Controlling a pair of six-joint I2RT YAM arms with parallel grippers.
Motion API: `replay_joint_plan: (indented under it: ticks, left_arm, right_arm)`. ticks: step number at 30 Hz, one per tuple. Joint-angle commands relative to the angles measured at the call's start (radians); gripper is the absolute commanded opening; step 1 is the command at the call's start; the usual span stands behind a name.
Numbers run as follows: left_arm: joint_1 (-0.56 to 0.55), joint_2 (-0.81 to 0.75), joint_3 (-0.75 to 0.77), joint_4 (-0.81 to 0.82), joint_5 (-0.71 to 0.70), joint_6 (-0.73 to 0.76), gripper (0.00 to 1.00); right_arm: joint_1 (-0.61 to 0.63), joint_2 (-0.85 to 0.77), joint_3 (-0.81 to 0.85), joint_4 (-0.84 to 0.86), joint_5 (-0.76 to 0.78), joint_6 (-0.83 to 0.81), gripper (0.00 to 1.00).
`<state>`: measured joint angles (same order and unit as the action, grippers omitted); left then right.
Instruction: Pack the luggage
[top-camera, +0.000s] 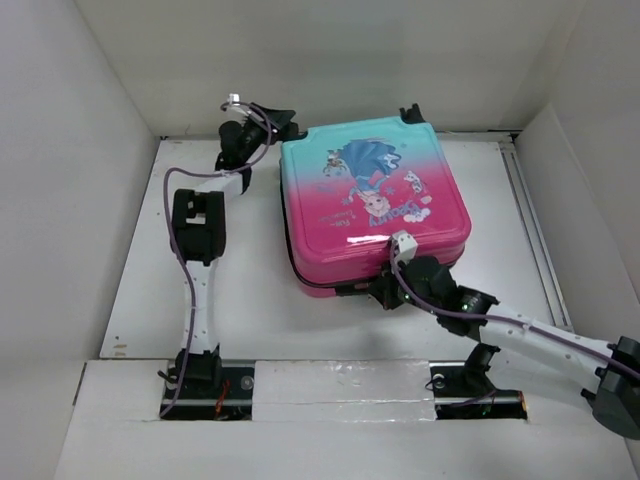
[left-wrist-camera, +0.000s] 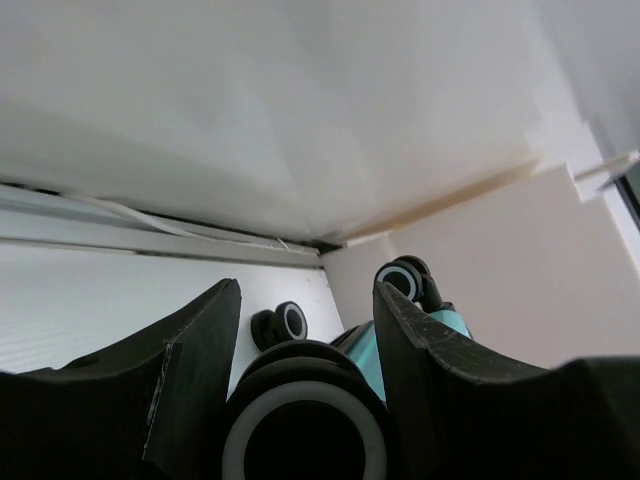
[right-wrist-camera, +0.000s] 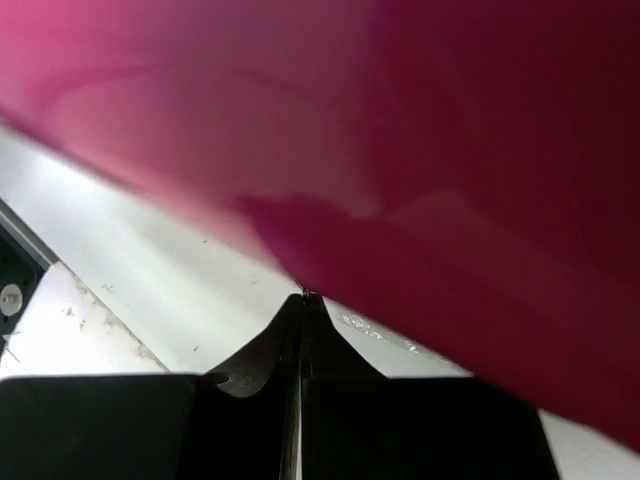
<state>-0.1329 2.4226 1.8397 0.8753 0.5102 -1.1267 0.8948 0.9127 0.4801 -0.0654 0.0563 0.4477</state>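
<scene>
1. White walls (top-camera: 90, 120) box in the tabletop (top-camera: 250, 320).
2. The luggage (top-camera: 375, 205) lies flat and closed, teal end far. The left jaws are at its far-left corner, the right jaws at its near pink edge.
3. Left jaws half apart, clamped on a wheel (left-wrist-camera: 303, 435); right jaws together, tips against the pink shell.

white table (top-camera: 150, 300) within plain white walls (top-camera: 300, 60), soft even light

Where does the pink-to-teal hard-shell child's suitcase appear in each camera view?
Top external: pink-to-teal hard-shell suitcase, lying flat, upper centre.
Left wrist: bottom centre, its teal end and black-and-white wheels.
Right wrist: its pink shell fills the upper frame.
Shared landmark: the white tabletop under it.
</scene>
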Motion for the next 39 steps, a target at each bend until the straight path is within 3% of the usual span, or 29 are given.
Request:
replay_joint_plan:
  ticks: [1,3,7,12,14,18,22,26,32,39]
  left_arm:
    - [0.076,-0.173,-0.199,0.157,0.120,-0.008,0.00]
    - [0.098,-0.218,-0.279,0.211,0.120,-0.021,0.00]
    - [0.134,-0.365,-0.593,0.297,0.085,-0.030,0.00]
    - [0.185,-0.659,-0.945,0.297,-0.033,0.018,0.00]
    - [0.185,-0.744,-1.096,0.277,-0.103,0.031,0.00]
    - [0.185,-0.919,-1.246,0.191,-0.183,0.079,0.00]
    - [0.185,-1.049,-1.271,0.051,-0.219,0.154,0.00]
    - [0.194,-1.126,-1.261,-0.016,-0.269,0.163,0.00]
    - [0.194,-1.160,-1.056,-0.197,-0.418,0.243,0.00]
    - [0.248,-0.936,-0.832,-0.292,-0.371,0.264,0.00]
  right_arm:
    - [-0.106,0.107,0.110,0.005,-0.120,-0.019,0.00]
    - [-0.160,0.179,0.150,0.042,-0.154,-0.059,0.00]
    - [-0.290,0.326,0.300,0.062,-0.245,-0.081,0.00]
    - [-0.376,0.431,0.485,0.062,-0.355,-0.103,0.00]
    - [-0.376,0.414,0.473,0.073,-0.371,-0.084,0.00]
    - [-0.274,0.278,0.269,0.073,-0.348,-0.050,0.00]
    - [-0.142,0.097,0.005,0.094,-0.374,0.051,0.00]
    - [-0.010,-0.006,-0.055,0.102,-0.334,0.115,0.00]
    - [-0.060,0.060,0.049,0.066,-0.265,0.034,0.00]
    - [-0.245,0.100,0.166,0.023,-0.338,-0.070,0.00]
